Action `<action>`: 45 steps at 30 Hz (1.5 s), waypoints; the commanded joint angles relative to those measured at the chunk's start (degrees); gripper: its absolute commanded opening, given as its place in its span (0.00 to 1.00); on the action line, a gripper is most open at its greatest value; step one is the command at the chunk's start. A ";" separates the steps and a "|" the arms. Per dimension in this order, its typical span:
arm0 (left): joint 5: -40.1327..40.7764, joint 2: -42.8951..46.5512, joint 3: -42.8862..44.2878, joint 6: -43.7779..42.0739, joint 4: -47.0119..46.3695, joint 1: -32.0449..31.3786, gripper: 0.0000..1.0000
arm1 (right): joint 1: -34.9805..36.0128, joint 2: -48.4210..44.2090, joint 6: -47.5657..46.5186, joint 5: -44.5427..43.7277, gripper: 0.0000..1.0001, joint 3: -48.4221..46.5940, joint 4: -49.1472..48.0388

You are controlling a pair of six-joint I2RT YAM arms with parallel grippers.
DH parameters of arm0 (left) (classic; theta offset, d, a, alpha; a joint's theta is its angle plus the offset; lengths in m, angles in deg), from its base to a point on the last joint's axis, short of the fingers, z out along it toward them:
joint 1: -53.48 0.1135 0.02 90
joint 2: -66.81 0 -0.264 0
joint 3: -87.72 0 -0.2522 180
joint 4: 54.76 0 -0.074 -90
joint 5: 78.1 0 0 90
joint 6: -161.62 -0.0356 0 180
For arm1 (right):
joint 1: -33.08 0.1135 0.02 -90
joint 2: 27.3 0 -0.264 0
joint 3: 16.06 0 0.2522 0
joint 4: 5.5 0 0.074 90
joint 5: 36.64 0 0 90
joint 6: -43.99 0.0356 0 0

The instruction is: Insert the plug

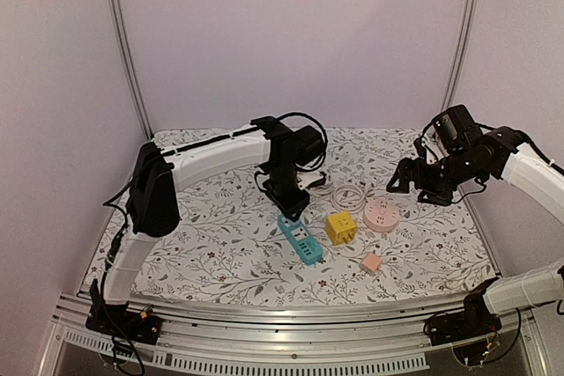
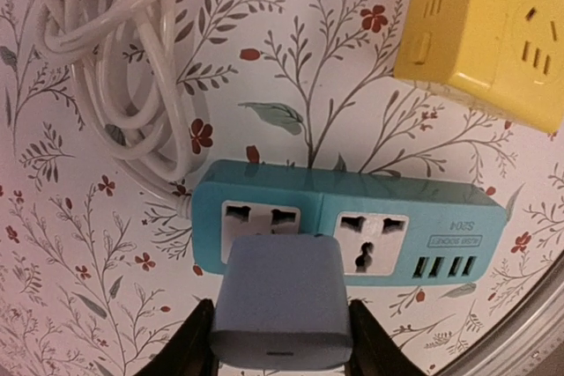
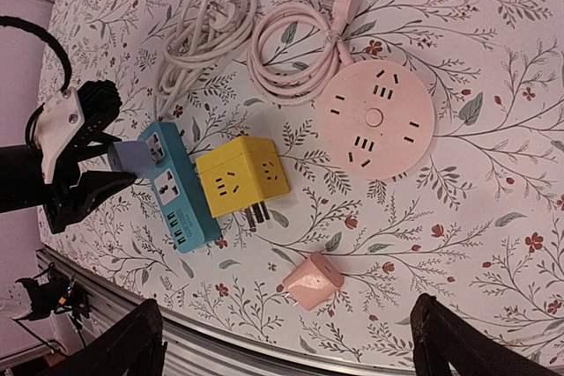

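Plug (image 2: 282, 292) sits clamped in my left fingers (image 2: 198, 345), over the cord-end socket of the teal power strip (image 2: 441, 217) near the counter's middle. I judge it is lined up for a straight push; contact I cannot tell. Just right stand the yellow cube (image 1: 341, 227) and the round pink socket (image 1: 382, 215). My right fingers (image 3: 132, 345) hang wide and empty toward the counter's right edge, out of the way.
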 commanded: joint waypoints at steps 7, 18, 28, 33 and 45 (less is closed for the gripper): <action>0.64 -1.52 0.67 -0.58 0.96 0.00 0.00 | 0.04 3.22 -3.27 1.11 0.96 -1.41 -1.01; -0.39 -3.93 3.85 -0.58 -0.27 1.27 0.00 | -0.01 4.00 -5.25 0.68 0.96 -1.55 -0.58; 0.82 -2.62 0.22 -2.36 0.69 1.47 0.00 | 0.02 4.43 -6.72 0.28 0.96 -1.65 -0.08; 1.43 -0.52 -2.50 -3.16 1.24 2.60 0.00 | -0.01 4.47 -7.45 0.11 0.96 -1.63 0.27; -0.55 -2.70 -0.83 -3.87 0.22 2.21 0.00 | 0.02 4.61 -8.51 0.07 0.96 -1.04 0.33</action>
